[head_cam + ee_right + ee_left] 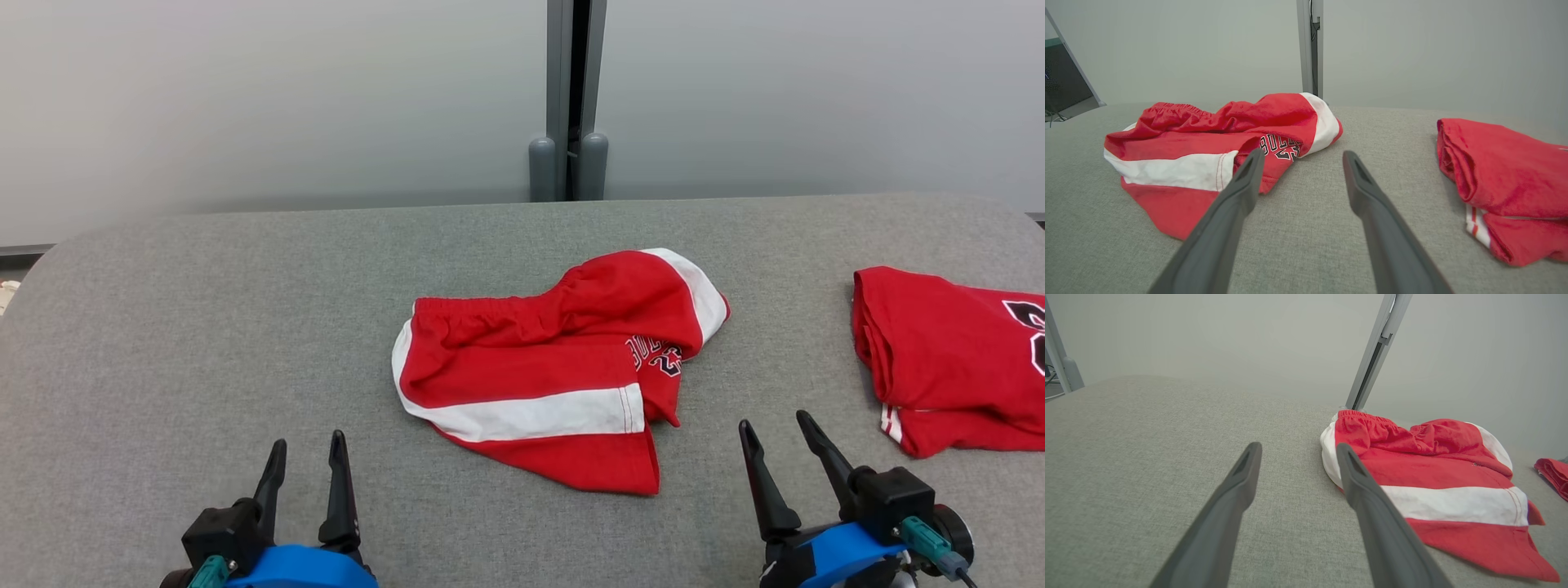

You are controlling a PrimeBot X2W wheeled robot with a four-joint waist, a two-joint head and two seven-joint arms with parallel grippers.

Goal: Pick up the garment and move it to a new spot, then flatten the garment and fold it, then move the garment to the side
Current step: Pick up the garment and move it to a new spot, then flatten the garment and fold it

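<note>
Near the front edge of the surface (204, 327), on the left, the left pincer (309, 438) hangs with its two fingers spread wide and nothing between them. It seems to be waiting, well apart from the cloth. Next comes the garment (555, 367), red shorts with white stripes, lying in a loose heap around the middle of the surface. Its long way runs left to right. The stretchy waist is toward the left and back, and a leg hole points right. One part is flopped over on top, so it is not flat yet. The right pincer (773, 420), wide and empty too, sits near the shorts' right side. By the right edge lies another red cloth (947, 359), folded, likely put aside out of the way.
</note>
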